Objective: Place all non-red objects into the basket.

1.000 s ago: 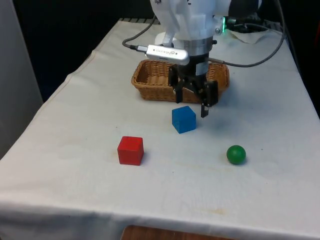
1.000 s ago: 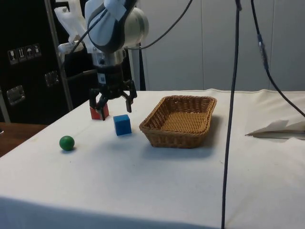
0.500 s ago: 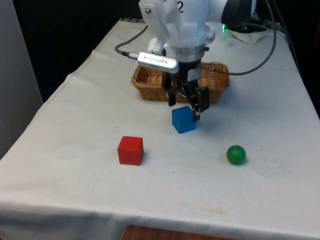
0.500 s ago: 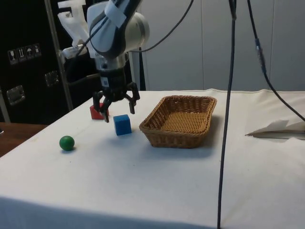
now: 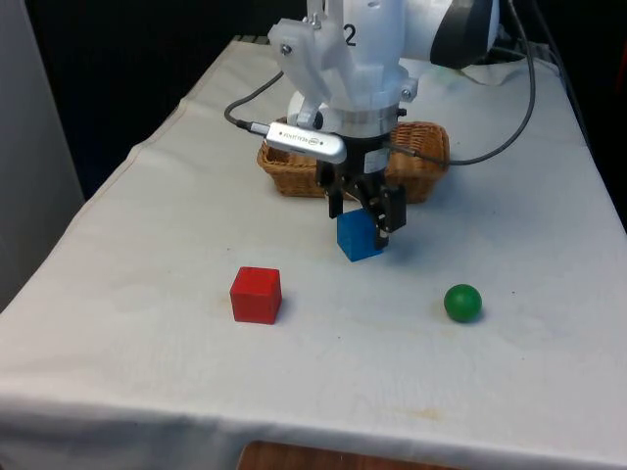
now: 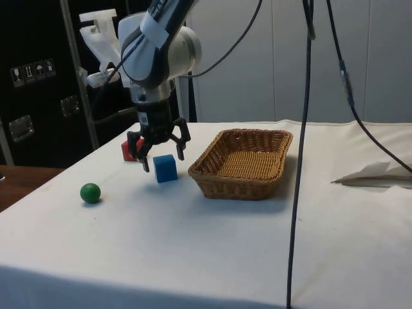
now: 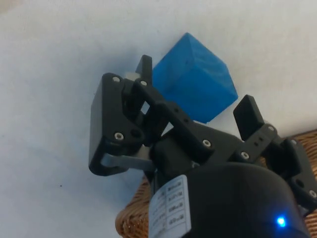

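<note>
gripper over the blue cube

at the centre of the front view, the gripper (image 5: 361,213) hangs with fingers spread on either side of the blue cube (image 5: 359,236), not pinching it. the basket (image 5: 294,157) sits behind; a red cube (image 5: 256,294) lower left, a green ball (image 5: 462,303) lower right.

I count two cubes on my table: one blue cube (image 5: 359,238) and one red cube (image 5: 256,295). There is one green ball (image 5: 462,303), the single round thing among them. One wicker basket (image 5: 427,145) stands on the white cloth (image 5: 147,245). That makes three loose objects in all, two of them not red, plus the one basket. I have one gripper (image 5: 363,211), with two fingers.
</note>
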